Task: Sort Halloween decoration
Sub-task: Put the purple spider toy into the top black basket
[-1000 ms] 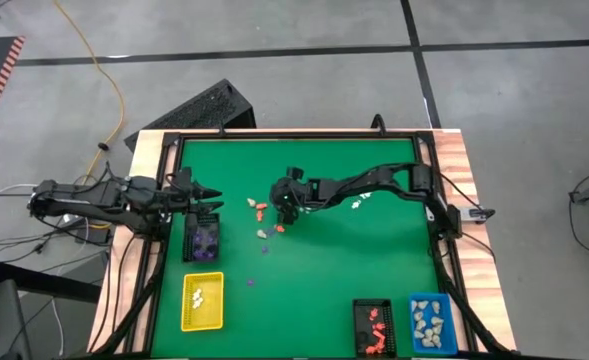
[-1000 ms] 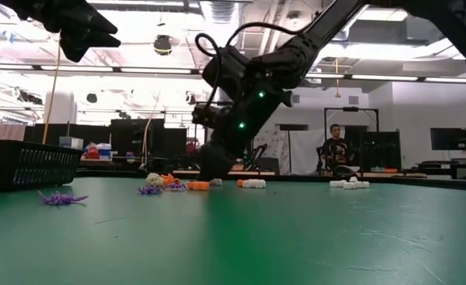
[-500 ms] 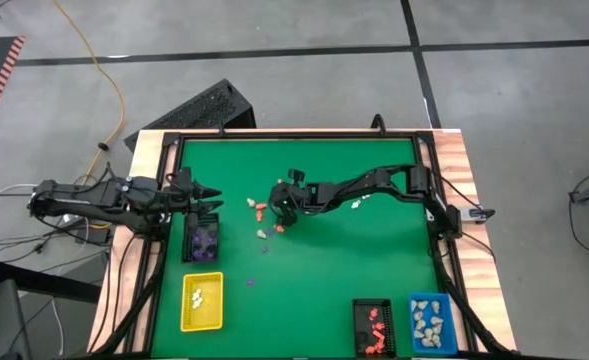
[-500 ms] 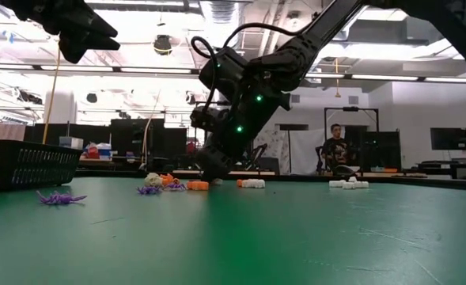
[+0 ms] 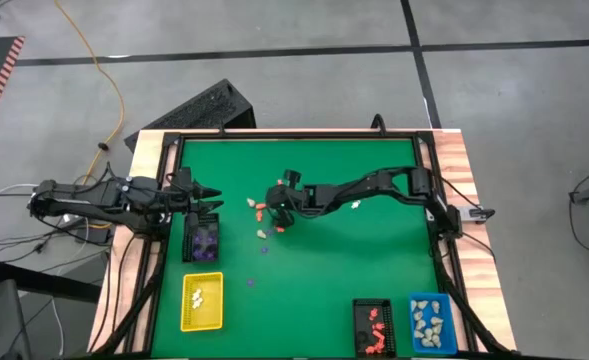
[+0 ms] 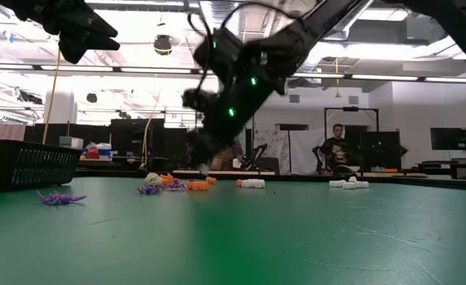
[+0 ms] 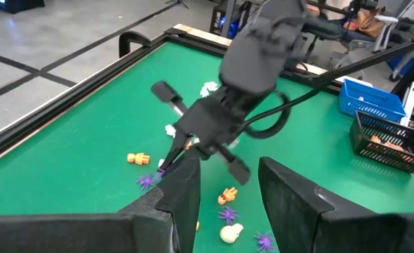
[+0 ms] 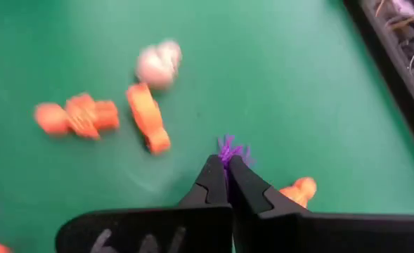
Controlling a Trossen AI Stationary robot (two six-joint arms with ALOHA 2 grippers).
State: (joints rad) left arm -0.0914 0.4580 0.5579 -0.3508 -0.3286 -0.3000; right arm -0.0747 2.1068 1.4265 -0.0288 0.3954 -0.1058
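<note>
**Right tool pinching a purple figurine over the loose pile**

My right tool (image 8: pixel 227 167) has its fingers pressed together on a purple figurine (image 8: pixel 229 150), whose spiky tuft pokes out past the tips. In the high view this tool (image 5: pixel 275 213) hangs over the loose pile (image 5: pixel 264 218) of Halloween pieces on the green table (image 5: pixel 344 260). Just beside the pinched piece I see an orange figurine (image 8: pixel 148 117), a second orange one (image 8: pixel 78 117), a pale round figurine (image 8: pixel 158 62) and another orange piece (image 8: pixel 296 190) close against the fingers. Nothing sits between the tips and the purple piece.

My left tool (image 5: pixel 212 190) waits well to the left of the pile, above the black tray (image 5: pixel 203 238) with purple pieces in it; its fingers (image 7: pixel 184 188) stand parted with nothing between them.

Farther from the pile, toward the table's near edge, are a yellow tray (image 5: pixel 202 301), a second black tray (image 5: pixel 374 328) holding orange pieces, and a blue tray (image 5: pixel 431 323). A few white figurines (image 5: pixel 358 202) lie beyond the right arm. In the low view a person (image 6: pixel 335 150) sits in the room behind.
</note>
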